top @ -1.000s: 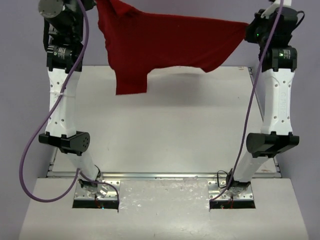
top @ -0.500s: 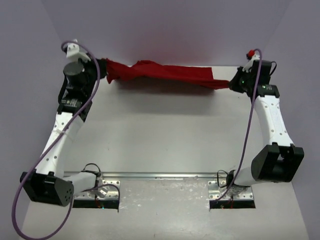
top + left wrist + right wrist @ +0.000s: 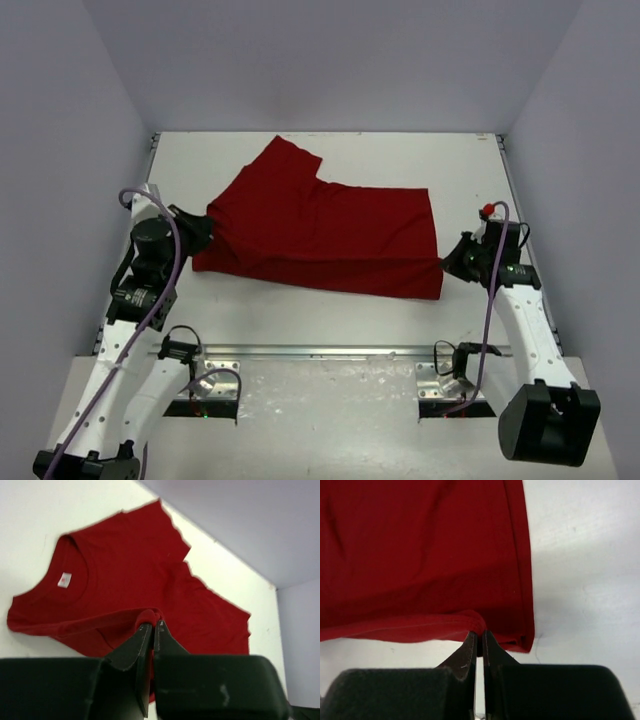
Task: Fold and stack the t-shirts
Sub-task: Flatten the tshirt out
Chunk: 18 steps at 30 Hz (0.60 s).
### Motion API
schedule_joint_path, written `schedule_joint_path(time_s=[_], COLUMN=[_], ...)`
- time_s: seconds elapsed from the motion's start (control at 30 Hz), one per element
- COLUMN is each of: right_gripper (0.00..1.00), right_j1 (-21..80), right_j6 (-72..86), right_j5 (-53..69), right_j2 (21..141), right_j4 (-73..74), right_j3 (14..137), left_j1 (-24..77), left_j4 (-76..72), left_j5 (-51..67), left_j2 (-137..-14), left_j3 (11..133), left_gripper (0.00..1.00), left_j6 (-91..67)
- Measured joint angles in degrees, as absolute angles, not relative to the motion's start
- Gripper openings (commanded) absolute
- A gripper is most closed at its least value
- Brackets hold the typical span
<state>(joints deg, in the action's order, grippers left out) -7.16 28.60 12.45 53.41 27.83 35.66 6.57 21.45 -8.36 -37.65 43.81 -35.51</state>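
t-shirt [image 3: 320, 230] spread on table [image 3: 330, 305], L gripper [image 3: 207, 232] & R gripper [image 3: 445, 262] each clamped on its near edge.

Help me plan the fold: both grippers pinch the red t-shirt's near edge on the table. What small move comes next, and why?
Probably keep both grippers shut and lower the held edge toward the robot. The t-shirt lies spread fairly flat on the table, the left gripper and right gripper each shut on its near edge at opposite ends; lowering it lays the shirt out for a fold.
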Motion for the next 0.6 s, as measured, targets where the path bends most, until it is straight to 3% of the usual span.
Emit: schedule_joint_path(time_s=[0.23, 0.6], right_gripper=[0.01, 0.01], right_j1=[-7.16, -7.16], right_j6=[31.97, 36.14], right_j5=[11.44, 11.29], right_j2=[46.37, 36.88], right_j4=[30.17, 32.25], right_j3=[31.27, 25.3], left_j1=[6.74, 6.85], left_j4=[31.73, 39.75], left_j5=[-2.9, -2.66], left_j2=[-33.21, -27.49], left_j3=[36.71, 38.68], left_gripper=[0.01, 0.0], left_j6=[-39.0, -40.4])
